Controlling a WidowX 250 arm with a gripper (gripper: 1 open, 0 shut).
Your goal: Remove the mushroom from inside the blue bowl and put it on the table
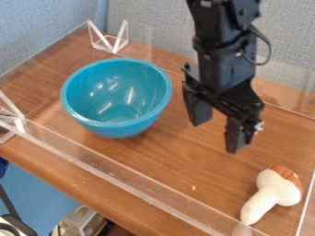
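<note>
The mushroom lies on its side on the table at the lower right, cream stem toward the front and orange-brown cap toward the back. The blue bowl stands upright at the left with nothing visible inside. My gripper hangs above the table between bowl and mushroom, pointing down. It is open, with nothing between its black fingers, and touches neither object.
Low clear acrylic walls run along the table's front and sides, with a clear bracket at the back left corner. Bare wood lies between the bowl and the mushroom.
</note>
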